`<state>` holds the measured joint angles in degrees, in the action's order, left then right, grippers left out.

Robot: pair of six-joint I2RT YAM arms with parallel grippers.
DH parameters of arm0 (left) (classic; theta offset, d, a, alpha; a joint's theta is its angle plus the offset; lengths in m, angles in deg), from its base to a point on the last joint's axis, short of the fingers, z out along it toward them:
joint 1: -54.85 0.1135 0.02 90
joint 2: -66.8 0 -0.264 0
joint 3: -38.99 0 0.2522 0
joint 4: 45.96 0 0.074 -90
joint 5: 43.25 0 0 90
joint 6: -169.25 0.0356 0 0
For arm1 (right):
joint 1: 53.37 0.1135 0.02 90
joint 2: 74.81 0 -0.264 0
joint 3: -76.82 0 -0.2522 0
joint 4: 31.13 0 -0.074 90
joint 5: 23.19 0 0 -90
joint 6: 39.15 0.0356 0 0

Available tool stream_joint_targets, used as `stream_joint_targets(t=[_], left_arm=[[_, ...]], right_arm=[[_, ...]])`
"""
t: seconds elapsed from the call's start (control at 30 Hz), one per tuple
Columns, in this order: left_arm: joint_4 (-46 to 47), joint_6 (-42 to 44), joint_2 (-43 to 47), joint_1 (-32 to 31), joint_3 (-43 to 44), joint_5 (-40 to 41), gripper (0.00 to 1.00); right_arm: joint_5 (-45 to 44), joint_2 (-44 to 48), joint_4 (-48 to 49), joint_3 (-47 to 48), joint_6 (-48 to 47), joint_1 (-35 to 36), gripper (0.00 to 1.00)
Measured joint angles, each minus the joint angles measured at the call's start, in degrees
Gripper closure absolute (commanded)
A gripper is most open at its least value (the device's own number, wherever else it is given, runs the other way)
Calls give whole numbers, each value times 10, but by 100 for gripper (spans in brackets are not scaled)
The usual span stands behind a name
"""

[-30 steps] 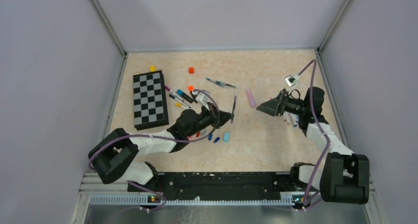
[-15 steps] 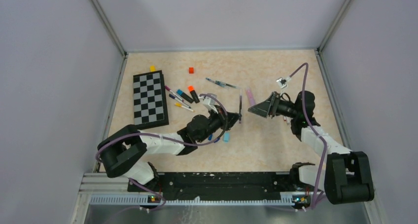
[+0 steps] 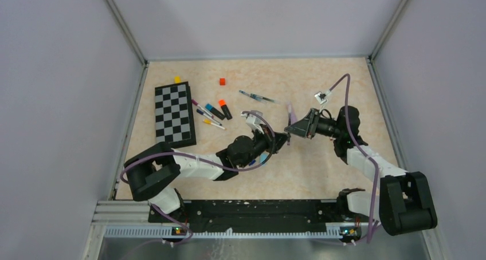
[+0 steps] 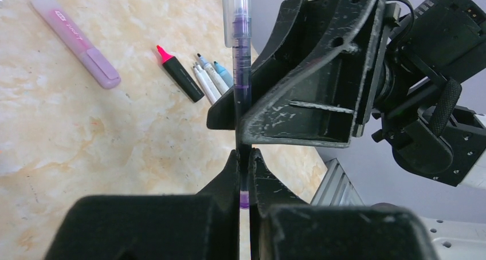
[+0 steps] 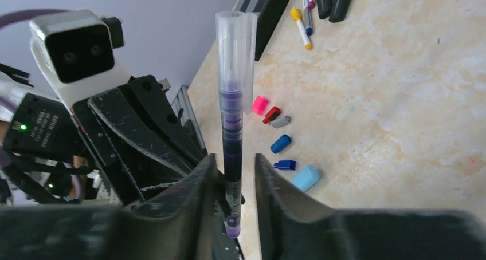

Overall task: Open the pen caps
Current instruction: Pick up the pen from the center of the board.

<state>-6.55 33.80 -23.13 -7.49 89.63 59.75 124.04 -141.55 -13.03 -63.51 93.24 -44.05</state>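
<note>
While the left hand (image 4: pixel 245 160) is clamped on the tail end of the purple pen (image 5: pixel 231 122), held up over the middle of the counter (image 5: pixel 401 99), the right hand (image 5: pixel 235 160) stands part-open, its fingers (image 5: pixel 192 197) flanking the barrel without pinching it. From the right wrist, the pen's long axis runs 6 to 12 o'clock, with the clear cap (image 5: pixel 235 42) at the 12 o'clock end, beyond those fingers. The pull likely must follow that axis, away from the left hand. Loose caps (image 5: pixel 280 143) lie toward 4 o'clock.

Left hand (image 4: pixel 245 157) pinched shut, facing the half-open right hand (image 5: pixel 235 160).
</note>
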Motion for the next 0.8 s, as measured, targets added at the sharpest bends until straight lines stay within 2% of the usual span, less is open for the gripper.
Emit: stream_joint_targets(t=[0.03, 0.07, 0.13, 0.37, 0.6, 0.8], left_arm=[[0, 1, -1, -2, 1, 1, 100], [0, 2, -3, -4, 4, 2, 100], [-2, 5, -5, -6, 7, 6, 98], [13, 44, -5, -9, 5, 2, 45], [61, 143, 62, -9, -60, -33, 3], [69, 221, 150, -7, -97, -61, 1]], right_arm=[[-1, -2, 0, 0, 0, 2, 96], [-2, -3, -1, 0, -2, 3, 100], [-4, -5, -1, 0, -3, 5, 100], [-3, -5, -2, 0, -14, 7, 100], [21, -4, -22, 5, -65, 7, 100], [116, -15, -137, 65, -217, 8, 100]])
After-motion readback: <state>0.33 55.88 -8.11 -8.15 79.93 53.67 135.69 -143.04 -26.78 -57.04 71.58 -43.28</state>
